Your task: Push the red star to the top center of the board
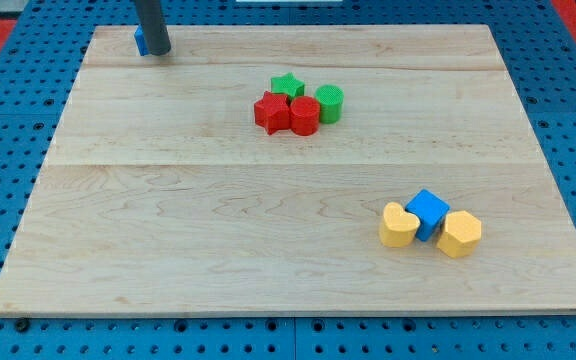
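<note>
The red star (271, 111) lies a little above the board's middle, touching a red cylinder (304, 116) on its right and a green star (287, 86) just above. A green cylinder (330, 103) sits to the right of the red cylinder. My tip (158, 51) is at the view's top left, far left of the red star, standing right against a small blue block (141, 40) that it mostly hides.
A yellow heart (398, 225), a blue cube (428, 213) and a yellow hexagon (459, 233) cluster at the view's lower right. The wooden board (168, 230) rests on a blue pegboard table.
</note>
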Available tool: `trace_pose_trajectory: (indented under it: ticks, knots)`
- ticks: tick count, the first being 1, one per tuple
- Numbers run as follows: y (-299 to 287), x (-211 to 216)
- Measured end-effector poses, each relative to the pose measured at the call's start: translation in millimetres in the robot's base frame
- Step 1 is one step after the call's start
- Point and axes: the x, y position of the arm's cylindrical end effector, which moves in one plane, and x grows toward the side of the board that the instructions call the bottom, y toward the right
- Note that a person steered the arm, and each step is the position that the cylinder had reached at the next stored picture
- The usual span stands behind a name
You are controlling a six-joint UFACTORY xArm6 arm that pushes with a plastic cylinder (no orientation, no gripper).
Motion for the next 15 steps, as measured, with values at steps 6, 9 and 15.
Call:
trace_pose_trajectory:
  ticks: [6, 9, 15]
  knots:
    - [269.1, 178.7]
    - [133.5, 146.3]
    - [86.1, 63.6]
